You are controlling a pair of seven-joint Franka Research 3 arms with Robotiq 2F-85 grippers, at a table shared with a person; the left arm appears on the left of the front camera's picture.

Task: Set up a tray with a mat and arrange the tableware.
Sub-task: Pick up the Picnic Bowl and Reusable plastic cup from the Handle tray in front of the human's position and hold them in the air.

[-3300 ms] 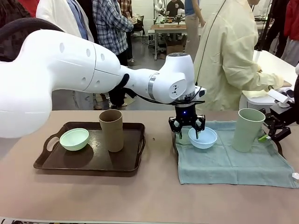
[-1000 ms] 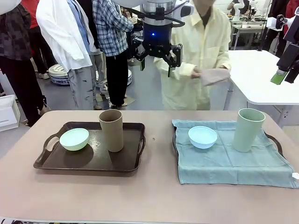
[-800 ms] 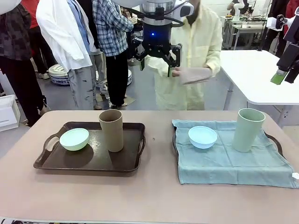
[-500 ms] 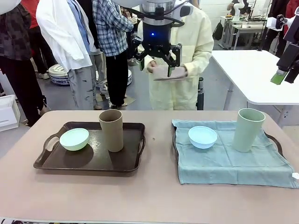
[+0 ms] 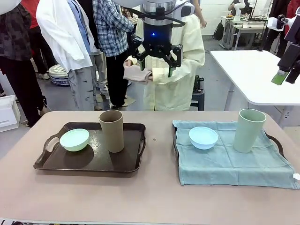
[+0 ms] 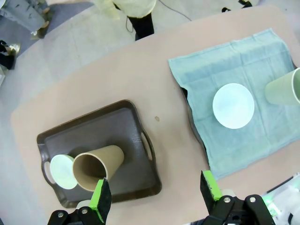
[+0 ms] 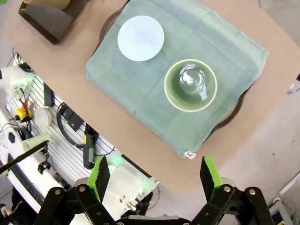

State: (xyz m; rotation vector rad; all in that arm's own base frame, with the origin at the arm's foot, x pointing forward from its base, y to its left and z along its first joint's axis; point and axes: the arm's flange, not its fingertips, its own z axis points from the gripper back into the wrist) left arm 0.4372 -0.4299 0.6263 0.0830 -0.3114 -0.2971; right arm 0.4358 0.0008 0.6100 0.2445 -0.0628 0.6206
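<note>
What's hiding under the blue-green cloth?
A dark tray: its rim peeks out beside the cloth. Everything else under the cloth is covered, so nobody can tell.

brown tray (image 5: 89, 164), teal mat (image 5: 225, 164), blue bowl (image 5: 203, 137)

The left gripper (image 5: 156, 67) is a black, angular claw under a white-and-grey wrist (image 5: 159, 6), with a small blue light (image 5: 152, 34) glowing on its body. Both it and the right gripper (image 7: 153, 172) carry bright green pads (image 7: 100, 171) on black linkages dotted with silver pins. The person (image 5: 174, 82) across the table wears a pale yellow long-sleeved gown.
</note>
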